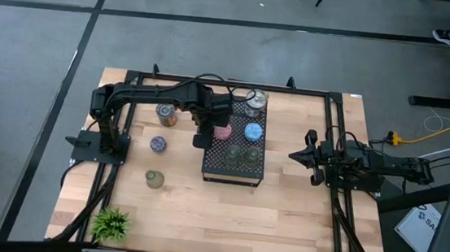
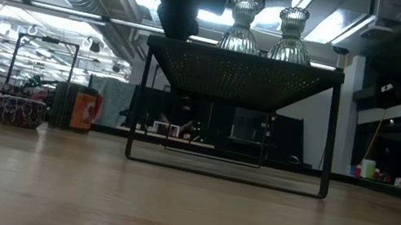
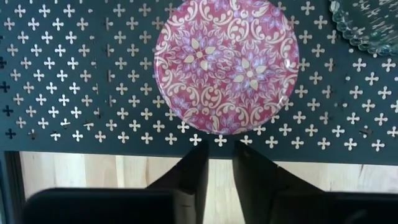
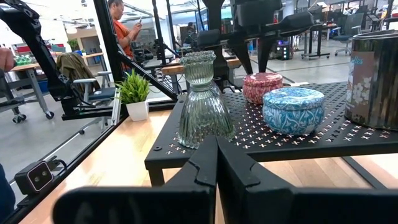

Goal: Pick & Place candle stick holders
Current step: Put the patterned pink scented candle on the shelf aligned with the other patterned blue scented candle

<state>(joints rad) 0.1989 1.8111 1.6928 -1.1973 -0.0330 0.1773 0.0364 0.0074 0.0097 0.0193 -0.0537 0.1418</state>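
Note:
A black perforated tray [image 1: 233, 169] stands mid-table. On it sit a pink patterned holder [image 3: 225, 65], a blue one [image 1: 252, 132], two clear glass ones [image 1: 241, 153] and a silvery one [image 1: 253, 101]. My left gripper [image 3: 219, 163] points down over the tray's left edge, just beside the pink holder [image 1: 222, 131]. Its fingers are open by a narrow gap with nothing between them. My right gripper [image 1: 300, 157] waits shut at the table's right, level, pointing at the tray. Three more holders rest on the table left of the tray: [image 1: 166, 114], [image 1: 159, 144], [image 1: 154, 179].
A small green plant [image 1: 110, 224] stands at the near left corner. Bare wood lies between the tray and the near edge. A black frame [image 1: 334, 136] runs around the table. People show in the room beyond, in the right wrist view.

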